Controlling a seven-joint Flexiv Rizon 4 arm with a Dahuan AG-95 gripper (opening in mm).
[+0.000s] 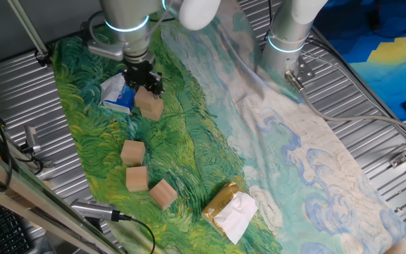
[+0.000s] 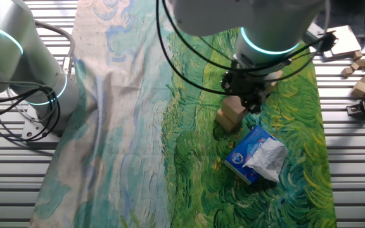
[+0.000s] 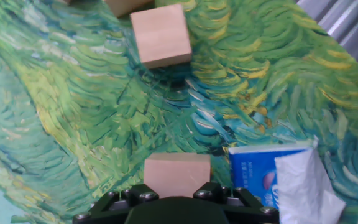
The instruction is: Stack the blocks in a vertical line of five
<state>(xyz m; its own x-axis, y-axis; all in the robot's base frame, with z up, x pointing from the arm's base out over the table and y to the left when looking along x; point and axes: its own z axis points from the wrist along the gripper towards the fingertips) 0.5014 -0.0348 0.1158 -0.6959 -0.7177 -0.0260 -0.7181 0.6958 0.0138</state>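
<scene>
The gripper hangs over the painted cloth near its far edge in one fixed view, and it clasps a wooden block between its fingers; the hand view shows that block's flat top face just under the hand. Directly beneath it sits a second block, turned a little askew to the cloth's edges. Being cubes, the blocks have no long axis. Three more blocks lie on the green part toward the near edge: one, one just beside it, and one rotated at an angle. That makes five on the cloth. The cloth covers a ribbed metal table. A blue-and-white packet lies near the gripper, and a yellow packet with white tissue rests by the near edge.
</scene>
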